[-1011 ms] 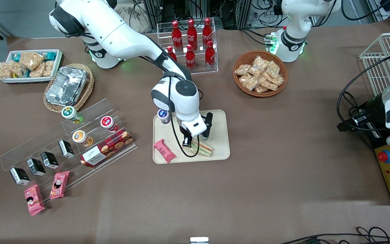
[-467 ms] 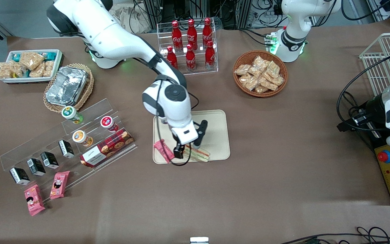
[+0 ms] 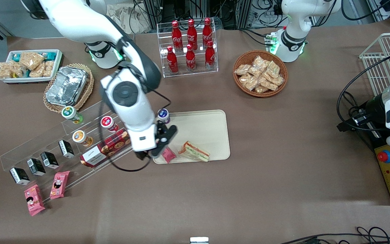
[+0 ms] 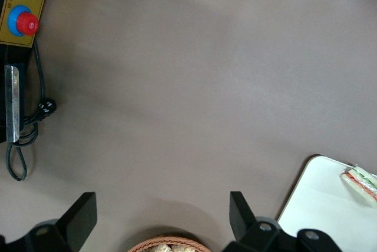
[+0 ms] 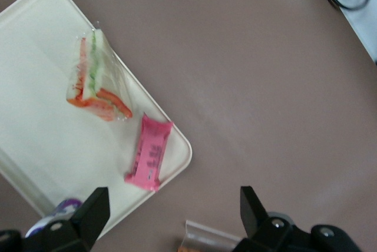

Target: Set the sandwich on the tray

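The sandwich [image 3: 195, 151], a wrapped white wedge with red and green filling, lies flat on the cream tray [image 3: 205, 127], near the tray's edge closest to the front camera. It also shows in the right wrist view [image 5: 94, 78] on the tray [image 5: 35, 87], and in the left wrist view [image 4: 360, 181]. My right gripper [image 3: 156, 145] is open and empty. It hangs raised over the tray's corner toward the working arm's end, apart from the sandwich. In the right wrist view the gripper [image 5: 174, 216] has its fingers spread wide over the brown table.
A pink snack bar [image 3: 168, 155] and a purple-lidded cup [image 3: 163, 115] also sit on the tray. A clear acrylic shelf [image 3: 80, 142] of snacks stands beside it toward the working arm's end. A cola bottle rack [image 3: 190, 47] and a wicker basket [image 3: 260, 73] stand farther from the camera.
The gripper has let go of the sandwich, risen and moved off toward the working arm's end. The sandwich stays lying on the tray.
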You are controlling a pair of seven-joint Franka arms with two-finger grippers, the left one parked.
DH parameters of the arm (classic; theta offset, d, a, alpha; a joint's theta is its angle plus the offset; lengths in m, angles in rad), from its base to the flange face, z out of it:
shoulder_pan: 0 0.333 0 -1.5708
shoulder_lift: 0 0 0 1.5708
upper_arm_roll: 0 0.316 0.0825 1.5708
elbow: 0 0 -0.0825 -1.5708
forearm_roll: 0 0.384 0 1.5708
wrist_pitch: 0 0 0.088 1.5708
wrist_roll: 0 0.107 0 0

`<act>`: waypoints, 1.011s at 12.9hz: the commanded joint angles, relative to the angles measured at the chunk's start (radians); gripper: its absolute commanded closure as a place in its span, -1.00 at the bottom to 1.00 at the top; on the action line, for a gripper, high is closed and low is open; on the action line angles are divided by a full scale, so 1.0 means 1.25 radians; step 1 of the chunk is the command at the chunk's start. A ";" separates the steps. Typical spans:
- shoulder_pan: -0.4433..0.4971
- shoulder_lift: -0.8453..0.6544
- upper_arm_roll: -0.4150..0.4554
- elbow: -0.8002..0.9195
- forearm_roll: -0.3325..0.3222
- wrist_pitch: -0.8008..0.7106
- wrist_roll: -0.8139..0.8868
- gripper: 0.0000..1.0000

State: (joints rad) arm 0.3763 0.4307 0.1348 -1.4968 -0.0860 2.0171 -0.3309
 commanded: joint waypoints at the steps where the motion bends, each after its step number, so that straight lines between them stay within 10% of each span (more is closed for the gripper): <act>1: -0.074 -0.078 0.006 -0.017 0.066 -0.089 0.080 -0.97; 13: -0.307 -0.226 -0.063 0.007 0.097 -0.343 0.218 -0.97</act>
State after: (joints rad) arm 0.0006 0.1655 0.0852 -1.4963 0.0043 1.6222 -0.0646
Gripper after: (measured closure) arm 0.013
